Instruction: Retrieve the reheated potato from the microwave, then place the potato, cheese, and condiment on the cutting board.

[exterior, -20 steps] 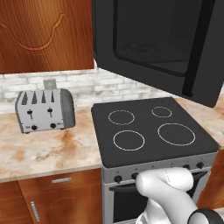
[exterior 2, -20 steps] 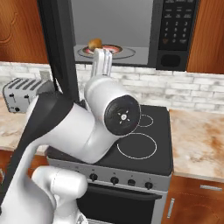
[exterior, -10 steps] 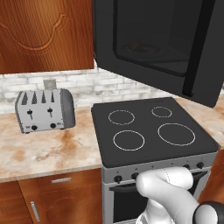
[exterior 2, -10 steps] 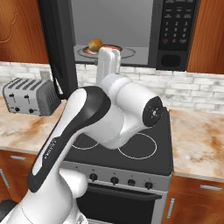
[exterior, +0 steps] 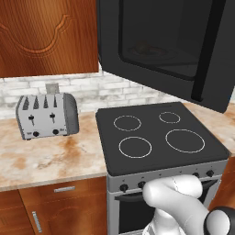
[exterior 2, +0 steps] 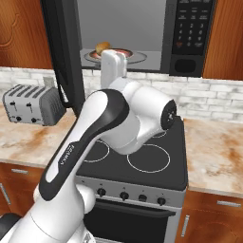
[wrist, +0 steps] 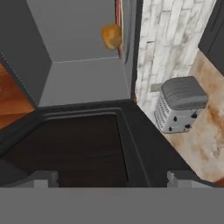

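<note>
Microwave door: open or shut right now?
Open. The microwave door is swung out to the left, baring the grey inside with the potato on its plate.

Kitchen surfaces
Glossy black microwave [exterior 2: 190, 38] with matt grey interior; brushed-metal toaster [exterior: 46, 114]; mottled stone counter [exterior: 50, 158]; polished wood cabinets [exterior: 46, 36].

Kitchen: stove [exterior: 160, 137], toaster [exterior: 46, 114], microwave [exterior 2: 142, 35].

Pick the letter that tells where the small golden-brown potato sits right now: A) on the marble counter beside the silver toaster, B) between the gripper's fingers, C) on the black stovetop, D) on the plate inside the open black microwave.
D: the right base view shows the small golden-brown potato resting on the plate inside the open black microwave, with the door swung wide.
</note>
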Robot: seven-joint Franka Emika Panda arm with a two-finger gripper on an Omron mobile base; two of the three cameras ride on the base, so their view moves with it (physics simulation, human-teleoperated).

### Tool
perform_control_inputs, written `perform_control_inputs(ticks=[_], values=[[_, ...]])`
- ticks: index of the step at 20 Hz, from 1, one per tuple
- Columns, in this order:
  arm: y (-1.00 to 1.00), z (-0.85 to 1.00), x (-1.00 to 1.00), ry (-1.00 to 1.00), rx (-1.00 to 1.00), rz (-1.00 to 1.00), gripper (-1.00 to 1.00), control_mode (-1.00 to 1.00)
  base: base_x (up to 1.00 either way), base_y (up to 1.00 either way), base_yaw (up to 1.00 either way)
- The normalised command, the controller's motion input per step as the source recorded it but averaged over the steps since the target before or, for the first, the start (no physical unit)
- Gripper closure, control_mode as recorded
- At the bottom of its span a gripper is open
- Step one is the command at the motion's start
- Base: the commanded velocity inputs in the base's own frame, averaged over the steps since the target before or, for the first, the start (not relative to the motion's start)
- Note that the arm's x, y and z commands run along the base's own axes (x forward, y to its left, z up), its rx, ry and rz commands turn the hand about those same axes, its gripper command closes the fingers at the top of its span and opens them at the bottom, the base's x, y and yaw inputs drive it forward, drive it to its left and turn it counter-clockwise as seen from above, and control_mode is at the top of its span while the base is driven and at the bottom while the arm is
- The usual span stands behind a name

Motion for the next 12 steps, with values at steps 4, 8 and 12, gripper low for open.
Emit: perform_control_inputs(ticks=[4, 8, 12], values=[[0.34, 0.01, -0.02, -0.07, -0.07, 0.04, -1.00, -1.00, 0.00, 0.00, 0.00], [0.28, 0.04, -0.24, -0.10, -0.05, 0.11, -1.00, -1.00, 0.00, 0.00, 0.00], [0.30, 0.01, -0.38, -0.08, -0.04, 0.18, -1.00, -1.00, 0.00, 0.00, 0.00]])
